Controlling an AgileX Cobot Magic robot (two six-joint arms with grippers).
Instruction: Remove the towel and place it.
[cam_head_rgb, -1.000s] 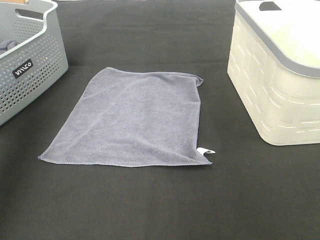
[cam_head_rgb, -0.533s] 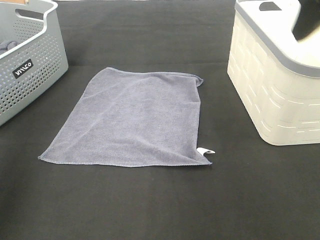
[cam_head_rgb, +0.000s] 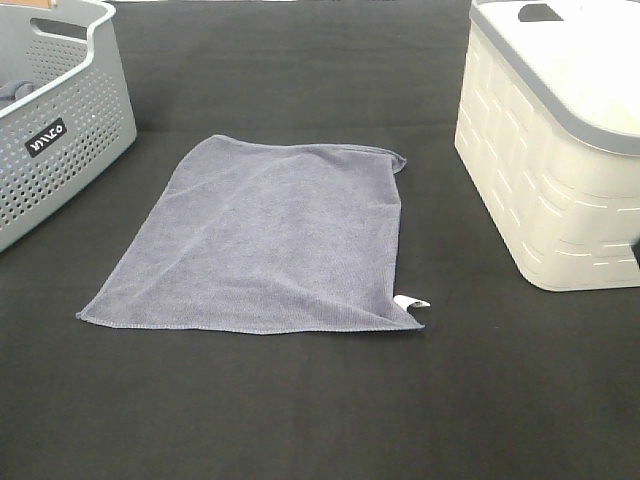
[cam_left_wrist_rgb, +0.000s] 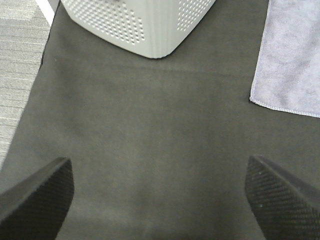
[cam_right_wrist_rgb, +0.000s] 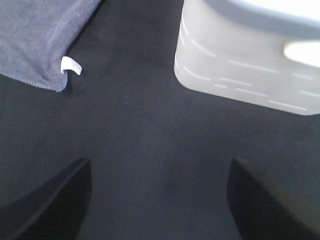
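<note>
Rectangular grey-lavender terry towel (cam_head_rgb: 262, 240), stitched hem, small white tag (cam_head_rgb: 411, 302) at one corner: lay spread flat on the black cloth tabletop (cam_head_rgb: 320, 410), between the perforated grey plastic basket (cam_head_rgb: 60, 120) and the cream ribbed plastic bin with grey rim (cam_head_rgb: 550, 150), touching neither.

Left gripper (cam_left_wrist_rgb: 160, 200): jaws spread wide, empty, over bare tabletop; the towel's hemmed edge (cam_left_wrist_rgb: 287, 107) lay ahead and off to one side, well clear of the fingertips (cam_left_wrist_rgb: 42, 192).

Right gripper (cam_right_wrist_rgb: 160, 200): jaws parted, empty; the tagged corner (cam_right_wrist_rgb: 70, 65) lay ahead beside one finger's line, the bin (cam_right_wrist_rgb: 250, 65) ahead beside the other.

Both grippers cut off by the frame edges; neither appeared in the high view. Basket contents mostly hidden. Open tabletop surrounded the towel on all sides.
</note>
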